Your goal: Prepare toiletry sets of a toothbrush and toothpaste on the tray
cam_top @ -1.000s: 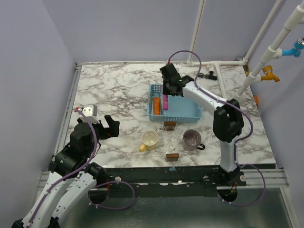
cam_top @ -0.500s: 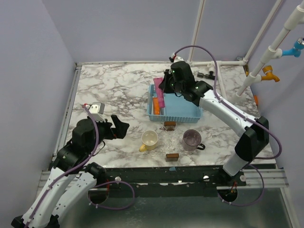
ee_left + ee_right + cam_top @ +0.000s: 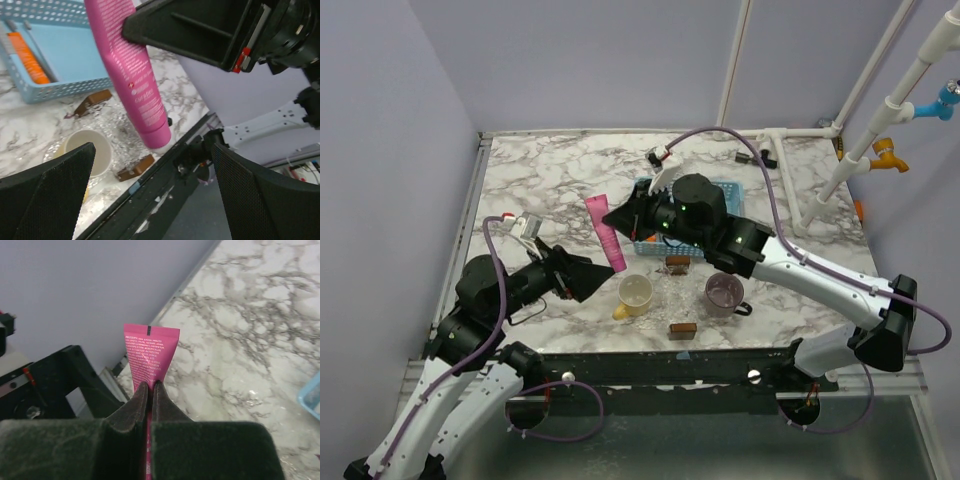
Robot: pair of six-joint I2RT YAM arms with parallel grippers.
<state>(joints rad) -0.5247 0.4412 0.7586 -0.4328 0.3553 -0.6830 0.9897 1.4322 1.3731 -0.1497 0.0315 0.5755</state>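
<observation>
Right gripper [image 3: 618, 218] is clamping the pink toothpaste tube [image 3: 607, 235] above the counter [image 3: 545, 180], at 9 o'clock of the blue tray [image 3: 718, 240]. Left gripper [image 3: 582, 276] is gaping wide, holding nothing. Orange toothpaste tube is lying in the tray; grey toothbrush also in, so judging one set complete.

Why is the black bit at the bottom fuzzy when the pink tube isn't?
Right wrist view: the right gripper sits very near the lens, so it looks soft and grainy; the pink tube beyond it is crisper. Top view: light is even, no strong glare, mostly sharp.
</observation>
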